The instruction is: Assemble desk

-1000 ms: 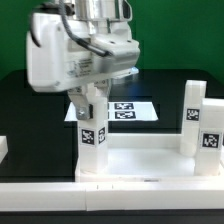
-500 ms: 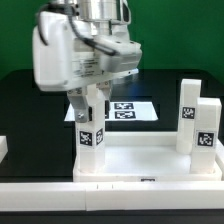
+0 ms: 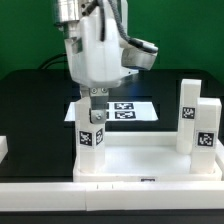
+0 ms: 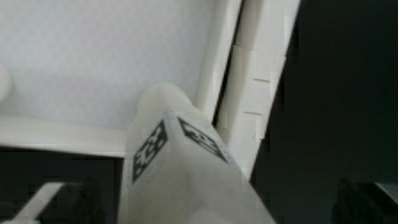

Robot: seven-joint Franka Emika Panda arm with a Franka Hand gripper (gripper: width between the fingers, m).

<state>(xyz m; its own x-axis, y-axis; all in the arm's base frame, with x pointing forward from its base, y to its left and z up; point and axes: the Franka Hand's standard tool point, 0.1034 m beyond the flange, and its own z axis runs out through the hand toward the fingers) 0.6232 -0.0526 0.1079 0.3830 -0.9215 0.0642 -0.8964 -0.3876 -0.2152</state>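
The white desk top (image 3: 150, 168) lies flat at the front with its rim up. A tagged white leg (image 3: 92, 134) stands upright in the corner at the exterior view's left. My gripper (image 3: 94, 98) is around the top of that leg, open, with its fingers no longer pressing on it. In the wrist view the leg (image 4: 183, 150) rises between my two dark fingers (image 4: 43, 205), with a gap on each side, and the desk top (image 4: 107, 60) lies beyond it. Two more tagged legs (image 3: 190, 112) (image 3: 207, 132) stand upright at the exterior view's right corner.
The marker board (image 3: 128, 109) lies flat on the black table behind the desk top. A small white part (image 3: 3, 150) shows at the exterior view's left edge. A long white bar (image 3: 110, 198) runs along the front.
The jaws have opened and let go of the left leg, which stays upright. The hand has turned, and the arm's metal wrist has swung toward the exterior view's left.
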